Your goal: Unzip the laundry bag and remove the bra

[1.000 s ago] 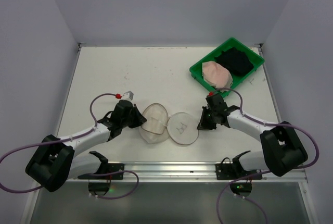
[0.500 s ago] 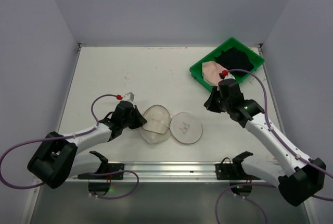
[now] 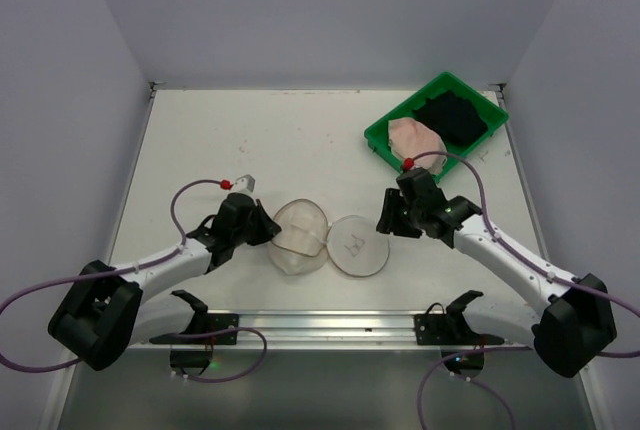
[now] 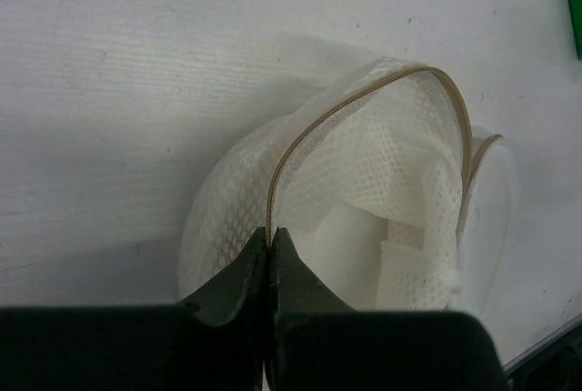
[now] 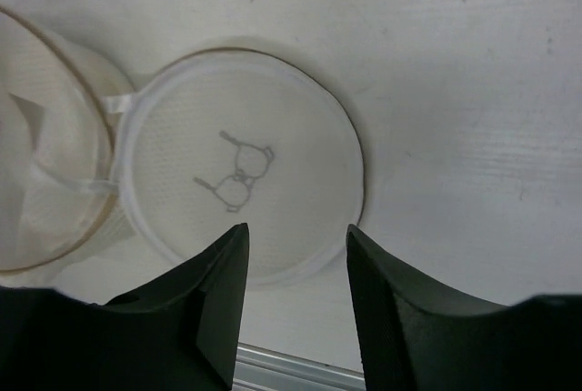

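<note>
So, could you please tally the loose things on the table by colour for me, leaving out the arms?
White: 1, the laundry bag, lying open in two round halves
Green: 1, the tray
Pale pink: 1, the pink garment in the tray
Black: 1, the black garment in the tray
Total: 4

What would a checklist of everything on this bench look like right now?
Surface: white table, faint marks.
Job's things: bag unzipped, its lid with the bra drawing folded open beside it.
Clutter: green tray at far right, holding pink cloth and black cloth.
Grippers: left gripper shut on bag's rim; right gripper open near lid.
Cables: purple cables loop from both arms.
Surroundings: plain walls on three sides.
</note>
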Controlling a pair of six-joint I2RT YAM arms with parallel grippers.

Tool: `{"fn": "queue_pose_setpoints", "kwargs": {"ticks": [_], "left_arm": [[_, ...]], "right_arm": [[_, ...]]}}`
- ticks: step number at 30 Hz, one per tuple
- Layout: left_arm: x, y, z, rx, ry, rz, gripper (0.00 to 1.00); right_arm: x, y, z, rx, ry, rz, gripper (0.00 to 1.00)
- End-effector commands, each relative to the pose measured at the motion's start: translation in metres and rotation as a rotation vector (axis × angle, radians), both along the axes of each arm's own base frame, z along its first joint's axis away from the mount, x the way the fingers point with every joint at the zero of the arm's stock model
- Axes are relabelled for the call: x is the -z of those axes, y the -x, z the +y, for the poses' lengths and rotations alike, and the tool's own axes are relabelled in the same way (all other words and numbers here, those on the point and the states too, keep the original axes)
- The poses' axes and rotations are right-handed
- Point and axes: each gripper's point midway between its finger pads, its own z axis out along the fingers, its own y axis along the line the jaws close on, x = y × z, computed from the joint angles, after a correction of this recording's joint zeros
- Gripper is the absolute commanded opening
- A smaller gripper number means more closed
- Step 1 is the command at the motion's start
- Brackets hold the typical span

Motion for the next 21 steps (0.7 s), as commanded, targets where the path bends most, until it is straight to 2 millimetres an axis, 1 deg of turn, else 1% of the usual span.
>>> {"fn": "queue_pose_setpoints", "kwargs": {"ticks": [1, 3, 5, 6, 8, 9, 12, 14, 15, 17, 19, 20, 21], "left_arm": [[-0.011, -0.013, 0.012, -0.075, -0.032, -0.051, 0.0], [-0.008, -0.012, 0.015, -0.086, -0.04, -0.045, 0.0], [-0.008, -0.012, 0.016, -0.09, -0.046, -0.045, 0.0], [-0.007, -0.012, 0.017, -0.093, -0.047, -0.045, 0.0], [-0.007, -0.012, 0.018, -0.096, -0.053, -0.044, 0.0], [-0.007, -0.012, 0.019, -0.096, -0.053, -0.044, 0.0], [-0.006, -0.01, 0.019, -0.095, -0.055, -0.043, 0.0], [-0.006, -0.01, 0.02, -0.094, -0.054, -0.048, 0.0], [-0.006, -0.01, 0.02, -0.094, -0.054, -0.048, 0.0], [-0.006, -0.01, 0.02, -0.095, -0.055, -0.049, 0.0], [-0.006, -0.01, 0.02, -0.092, -0.054, -0.05, 0.0], [-0.006, -0.009, 0.02, -0.091, -0.052, -0.048, 0.0], [-0.007, -0.01, 0.019, -0.09, -0.051, -0.052, 0.0]], "right_arm": [[0.027, 0.005, -0.008, 0.056, 0.041, 0.063, 0.5], [0.043, 0.01, -0.007, 0.055, 0.047, 0.11, 0.52], [0.051, 0.01, -0.001, 0.051, 0.023, 0.128, 0.52], [0.06, 0.012, -0.002, 0.054, 0.036, 0.153, 0.52], [0.068, 0.011, -0.001, 0.059, 0.043, 0.171, 0.52], [0.076, 0.011, -0.001, 0.061, 0.06, 0.193, 0.52], [0.087, 0.01, 0.002, 0.058, 0.088, 0.224, 0.52], [0.091, 0.012, 0.006, 0.048, 0.111, 0.236, 0.52], [0.09, 0.008, 0.008, 0.053, 0.123, 0.228, 0.52], [0.098, 0.013, 0.008, 0.045, 0.167, 0.256, 0.51], [0.096, 0.008, 0.01, 0.056, 0.191, 0.249, 0.49], [0.1, 0.011, 0.009, 0.049, 0.215, 0.271, 0.49], [0.099, 0.009, 0.011, 0.05, 0.221, 0.27, 0.48]]}}
